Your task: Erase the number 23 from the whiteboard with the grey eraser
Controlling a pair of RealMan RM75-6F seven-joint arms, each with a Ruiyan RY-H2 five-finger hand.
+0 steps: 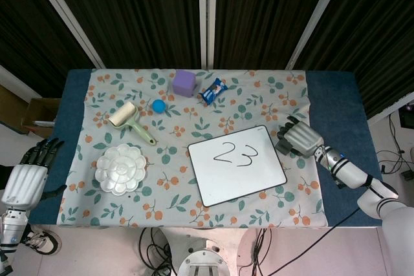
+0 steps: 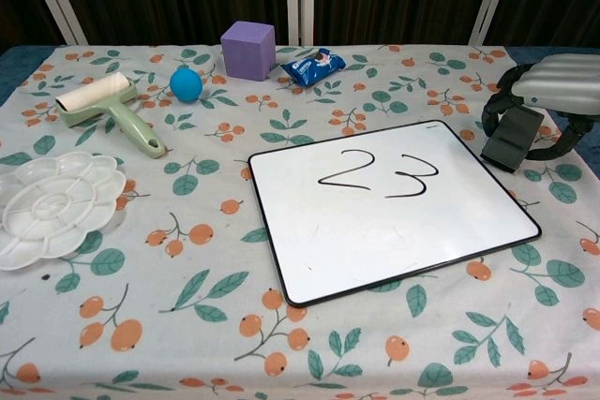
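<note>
The whiteboard (image 1: pixel 237 163) (image 2: pixel 394 208) lies on the flowered cloth right of centre, with "23" (image 1: pixel 235 154) (image 2: pixel 380 174) written in black on its upper half. Just off its right edge, the grey eraser (image 2: pixel 512 138) stands tilted on end, and my right hand (image 1: pixel 299 138) (image 2: pixel 553 91) grips it with the fingers curled around it from above. In the head view the eraser sticks out plainly beside that hand. My left hand (image 1: pixel 26 176) hangs off the table's left edge, holding nothing, fingers apart.
A white palette (image 1: pixel 120 169) (image 2: pixel 54 203) sits at the left. Behind it lie a green lint roller (image 1: pixel 130 121) (image 2: pixel 108 107), a blue ball (image 1: pixel 158 105) (image 2: pixel 186 83), a purple cube (image 1: pixel 184 83) (image 2: pixel 248 50) and a blue snack packet (image 1: pixel 213 90) (image 2: pixel 314 66).
</note>
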